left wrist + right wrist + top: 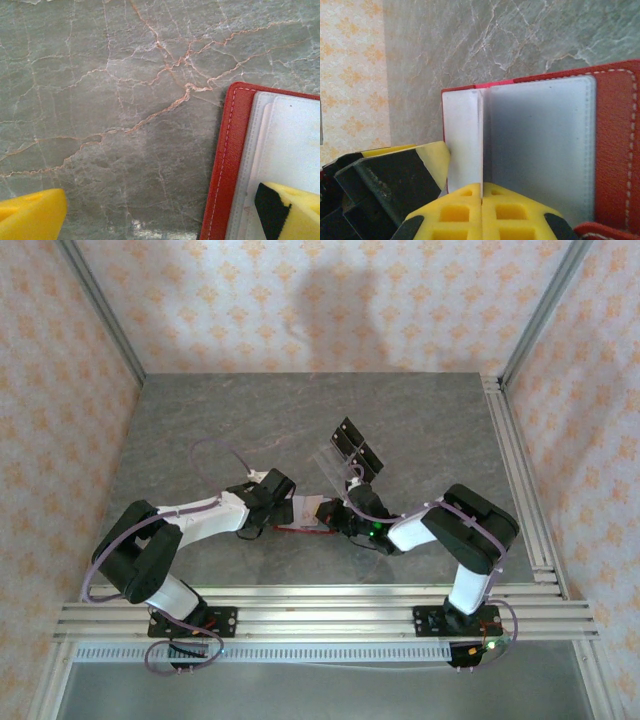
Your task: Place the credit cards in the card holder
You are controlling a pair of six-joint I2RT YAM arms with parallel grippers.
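We're over the grey marbled worktop (250, 420) and both arms meet at its middle, right on the card holder (300, 528), which lies open and flat with its pale inside up. Behind it, a little apart, stands a clear plastic rack (335, 462) with black cards (355, 445) in it.

From the left wrist we see the left gripper (160, 215) spread wide. One yellow finger (30, 215) hangs over bare stone, the other (295, 212) sits on the holder's pale inside, just in from the red stitched edge (222, 170). Layered pale sheets lie there, though we can't tell card from lining.

On the right wrist view the right gripper (481, 207) has its fingers pressed together, and a thin pale edge (481, 140) runs straight down into the seam between them. A white panel (462, 140) shows left of that edge and a greyer one (540, 150) right of it, red leather beyond. Whether that pinched edge is one of the credit cards or an inner leaf, we cannot tell.
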